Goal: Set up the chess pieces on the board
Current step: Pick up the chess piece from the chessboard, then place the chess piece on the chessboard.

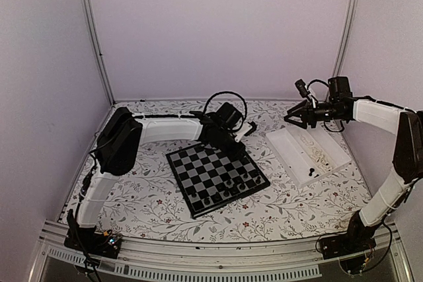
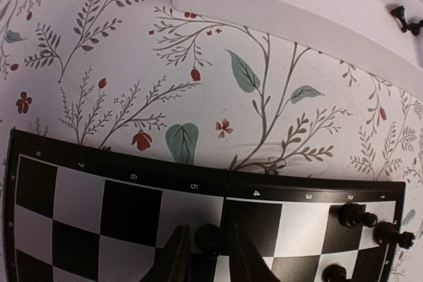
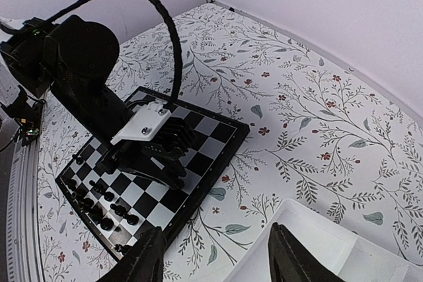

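One black chess piece (image 2: 210,242) stands straight up on the board (image 2: 125,212), near its far edge. The left hand (image 2: 207,234) has its fingers (image 2: 173,259) on both sides of it. I cannot tell if they squeeze it. Right hand (image 3: 218,259) is spread wide and holds nothing, near the white tray (image 3: 330,239).

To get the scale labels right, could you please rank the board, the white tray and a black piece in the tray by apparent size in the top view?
1. board: largest.
2. tray: somewhat smaller, though it lies slightly farther from the camera.
3. black piece: by far the smallest.
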